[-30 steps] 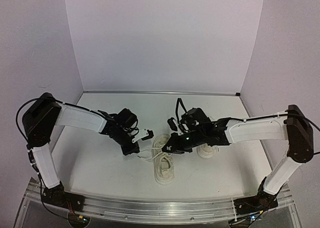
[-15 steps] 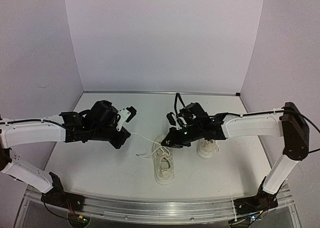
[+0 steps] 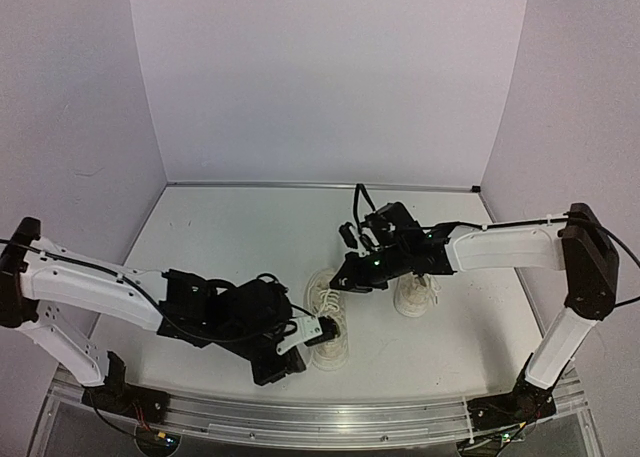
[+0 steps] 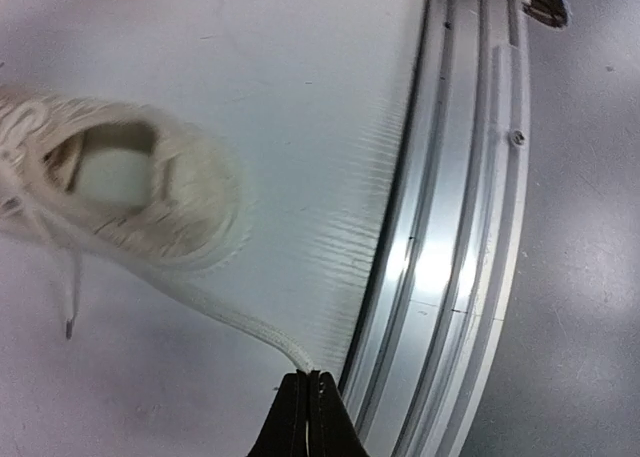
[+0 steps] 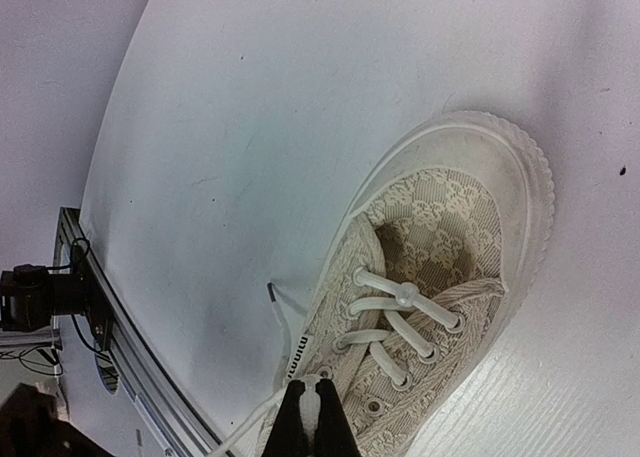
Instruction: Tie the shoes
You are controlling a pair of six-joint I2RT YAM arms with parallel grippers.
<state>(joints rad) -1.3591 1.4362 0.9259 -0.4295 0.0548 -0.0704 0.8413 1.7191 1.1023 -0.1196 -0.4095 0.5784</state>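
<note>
Two cream lace-patterned shoes stand mid-table: one (image 3: 332,347) between the arms, the other (image 3: 415,299) partly under the right arm. My left gripper (image 3: 280,369) is low by the table's near edge, shut on a white lace (image 4: 230,317) that runs taut back to the blurred shoe (image 4: 150,192). My right gripper (image 3: 342,281) hovers over the same shoe (image 5: 440,247) and is shut on a lace at its top eyelet (image 5: 313,385). Another lace end (image 5: 275,302) with a dark tip lies loose on the table beside the shoe.
An aluminium rail (image 4: 450,227) borders the table's near edge right beside my left fingertips. Lilac walls close off the back and both sides. The left arm's forearm (image 3: 110,287) lies low across the table's left half.
The left arm has swung from the left of the shoe down to the near edge, drawing its lace out towards the rail. The right gripper has shifted only slightly, towards the back.
</note>
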